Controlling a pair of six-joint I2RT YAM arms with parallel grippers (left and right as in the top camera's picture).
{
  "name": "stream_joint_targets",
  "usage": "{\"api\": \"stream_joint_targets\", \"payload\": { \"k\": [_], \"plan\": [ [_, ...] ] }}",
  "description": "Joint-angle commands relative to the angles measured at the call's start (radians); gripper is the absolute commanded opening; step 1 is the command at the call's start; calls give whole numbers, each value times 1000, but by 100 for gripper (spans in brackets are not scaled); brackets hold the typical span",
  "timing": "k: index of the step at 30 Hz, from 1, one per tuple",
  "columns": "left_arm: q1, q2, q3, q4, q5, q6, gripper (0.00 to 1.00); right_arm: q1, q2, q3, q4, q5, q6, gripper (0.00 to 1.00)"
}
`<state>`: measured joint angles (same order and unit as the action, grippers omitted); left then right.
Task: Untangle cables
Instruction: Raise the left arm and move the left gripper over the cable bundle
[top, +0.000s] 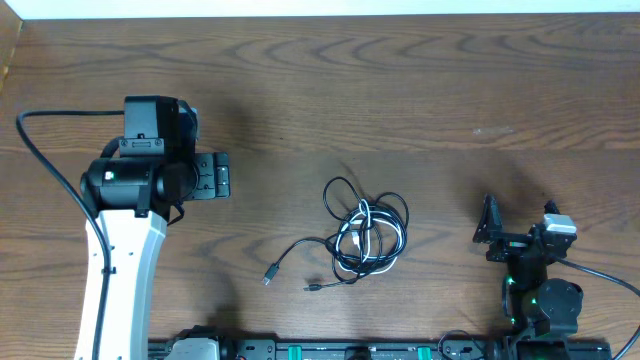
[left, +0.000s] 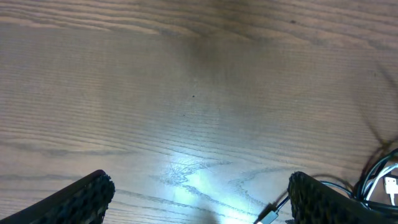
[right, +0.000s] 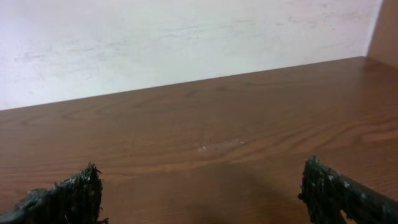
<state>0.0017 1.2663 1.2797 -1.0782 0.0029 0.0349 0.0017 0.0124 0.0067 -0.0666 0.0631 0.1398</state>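
Wooden tabletop (top: 400, 90) lies bare beneath both pincers. The left gripper (top: 224, 178), mid-left, and the right gripper (top: 487, 232), lower right, gape wide and empty (probably readied to grab), flanking the cables (top: 368, 238) knotted at lower centre.

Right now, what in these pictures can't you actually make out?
- Overhead: how the cables cross inside their tangle; the strands are too thin and overlap.
- Overhead: the type of the loose plugs; too small.
- Left wrist: most of the cables, cut off by the right and bottom edges.
- Right wrist: no cables at all; it faces only table and wall.
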Motion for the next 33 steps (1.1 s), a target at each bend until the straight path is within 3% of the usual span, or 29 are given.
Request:
{"api": "stream_joint_targets", "payload": {
  "k": [1,33],
  "plan": [
    [0,13,20,-6,13,17,91,-10,-6,-1,-4,-2,-14,99],
    [-12,14,16,-29,230,55,91,-10,-7,-1,-4,-2,-14,99]
  ]
}}
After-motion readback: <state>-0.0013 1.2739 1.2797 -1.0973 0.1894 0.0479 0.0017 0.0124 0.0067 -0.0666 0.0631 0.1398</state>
